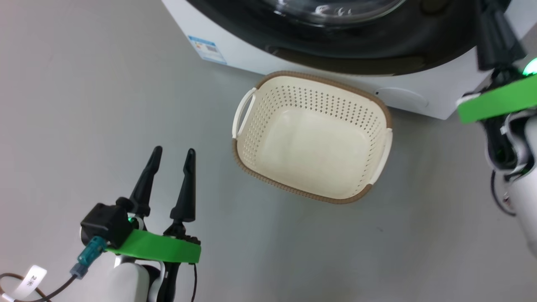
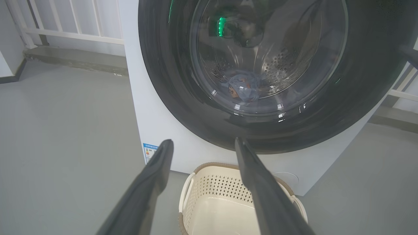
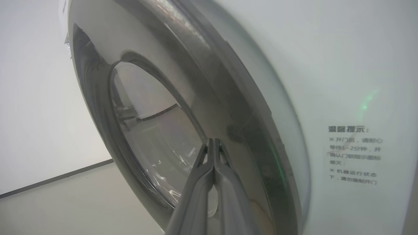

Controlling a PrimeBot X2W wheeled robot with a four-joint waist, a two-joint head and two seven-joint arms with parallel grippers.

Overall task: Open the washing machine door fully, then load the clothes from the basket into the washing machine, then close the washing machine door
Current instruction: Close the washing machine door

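Hovering our left gripper (image 1: 174, 151) released above the floor (image 1: 84, 84) beside the empty basket (image 1: 272, 109), we are holding our clenched, empty right gripper (image 3: 212, 141) at the glossy rim of the door (image 3: 94, 98). We are judging a slip along that slick surface likely to leave the door unlatched. Farther in, the clothes (image 2: 243, 88) are lying inside the washing machine (image 2: 156, 124), blurred behind glass (image 2: 294, 81); the latch is hiding from us.

One washing machine (image 1: 251, 54), one washing machine door (image 1: 377, 46), one basket (image 1: 293, 76), one bundle of clothes (image 2: 243, 88), and two grippers: left gripper (image 1: 174, 150), right gripper (image 3: 213, 141).
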